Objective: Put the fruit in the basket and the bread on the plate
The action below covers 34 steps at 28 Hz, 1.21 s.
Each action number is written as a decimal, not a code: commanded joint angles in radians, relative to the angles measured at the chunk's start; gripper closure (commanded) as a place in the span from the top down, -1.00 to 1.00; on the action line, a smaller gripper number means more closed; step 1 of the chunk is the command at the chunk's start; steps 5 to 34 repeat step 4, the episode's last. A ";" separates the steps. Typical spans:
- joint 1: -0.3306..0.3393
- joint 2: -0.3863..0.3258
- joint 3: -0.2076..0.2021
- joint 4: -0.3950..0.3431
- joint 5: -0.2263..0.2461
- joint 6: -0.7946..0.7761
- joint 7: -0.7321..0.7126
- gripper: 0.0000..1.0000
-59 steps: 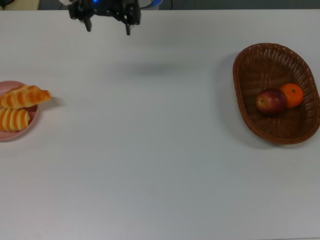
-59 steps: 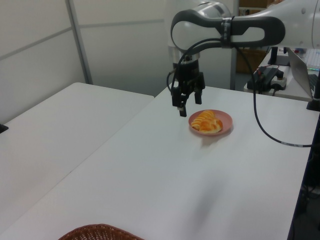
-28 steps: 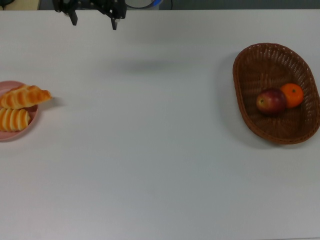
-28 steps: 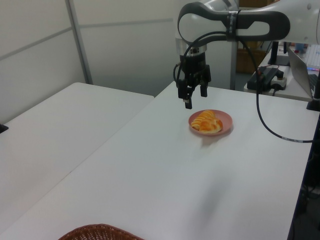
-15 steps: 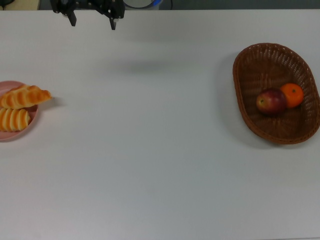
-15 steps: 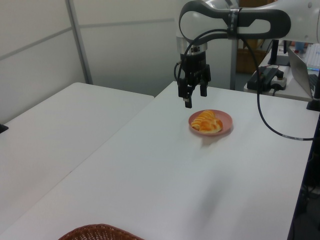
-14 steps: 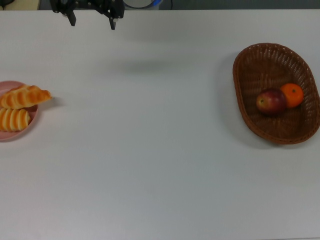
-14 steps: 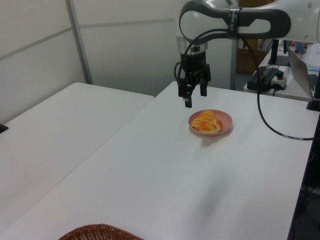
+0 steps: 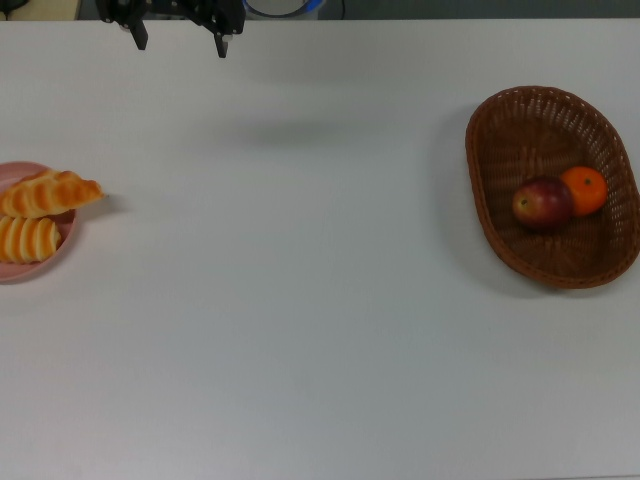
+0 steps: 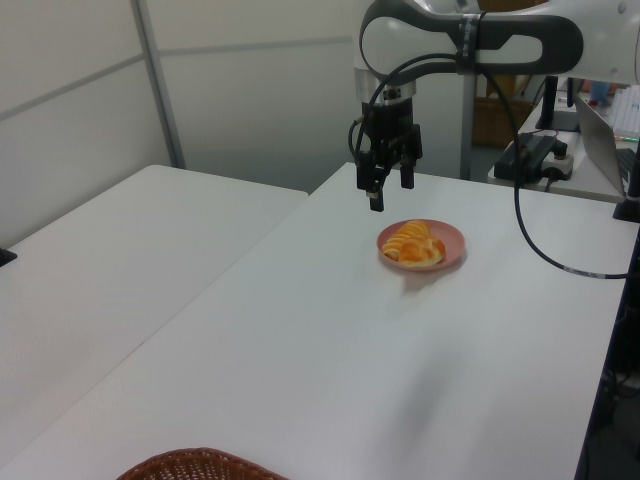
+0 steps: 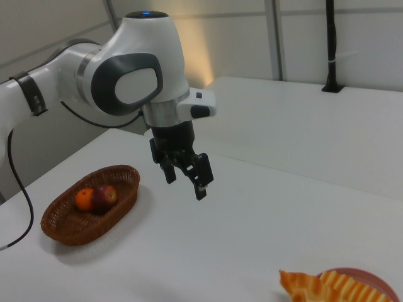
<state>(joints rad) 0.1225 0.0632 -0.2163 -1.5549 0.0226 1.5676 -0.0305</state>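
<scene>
The fruit lies in the brown wicker basket at the top view's right: a dark red apple touching an orange. At the top view's left edge the pink plate carries the bread, a pointed croissant overhanging the rim and a striped roll. My gripper hangs open and empty above the table's far edge, apart from both. In the left view the gripper is raised just behind the plate. The right view shows the gripper between basket and plate.
A second white table stands beside this one in the left view. A black cable runs across the table's right side, with a laptop beyond. Partition walls close the back.
The gripper has moved toward the top view's left and upper edge, staying open. In the last half second it barely shifted. Fruit, bread, basket and plate have not moved.
</scene>
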 commanded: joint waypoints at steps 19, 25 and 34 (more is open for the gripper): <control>-0.055 -0.002 0.057 0.013 -0.015 -0.031 -0.017 1.00; -0.055 -0.002 0.057 0.013 -0.015 -0.031 -0.017 1.00; -0.055 -0.002 0.057 0.013 -0.015 -0.031 -0.017 1.00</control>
